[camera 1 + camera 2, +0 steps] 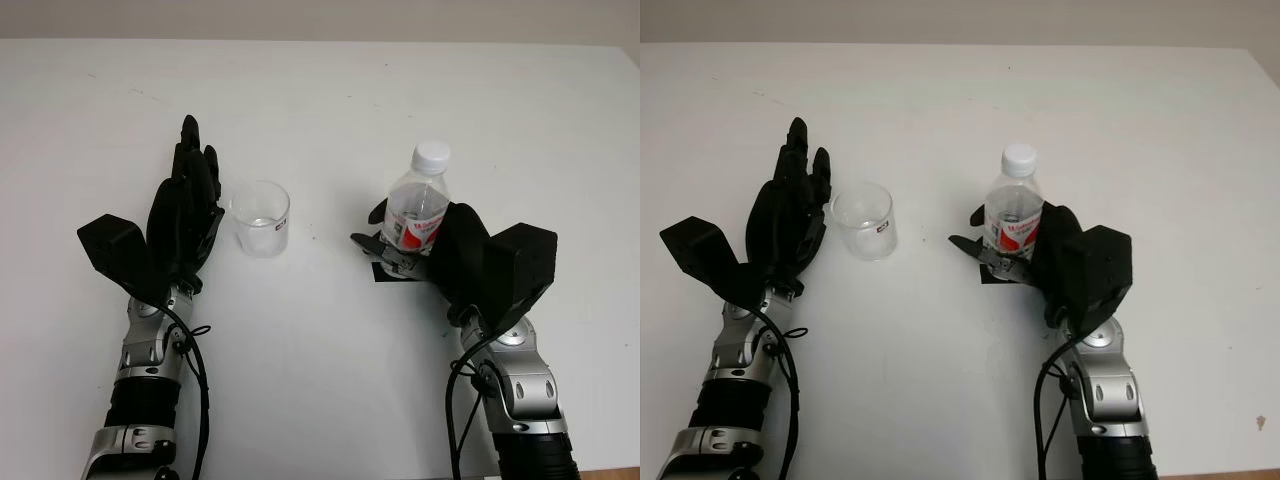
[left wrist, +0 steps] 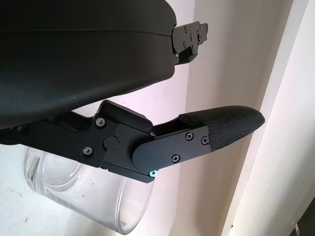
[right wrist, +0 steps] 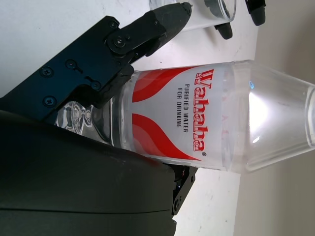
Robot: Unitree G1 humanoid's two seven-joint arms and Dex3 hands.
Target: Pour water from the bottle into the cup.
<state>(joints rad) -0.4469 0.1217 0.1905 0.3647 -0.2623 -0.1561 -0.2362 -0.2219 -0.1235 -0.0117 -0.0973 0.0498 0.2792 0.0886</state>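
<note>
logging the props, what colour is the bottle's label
White with red swooshes and red lettering on the bottle; clearest in the right wrist view.

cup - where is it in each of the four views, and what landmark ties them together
Left eye view: cup left of centre, beside the left hand.
Right eye view: cup further left.
Left wrist view: rim behind the finger linkage.
Right wrist view: at the frame edge.
Shared landmark: bottle, in the right hand.
</note>
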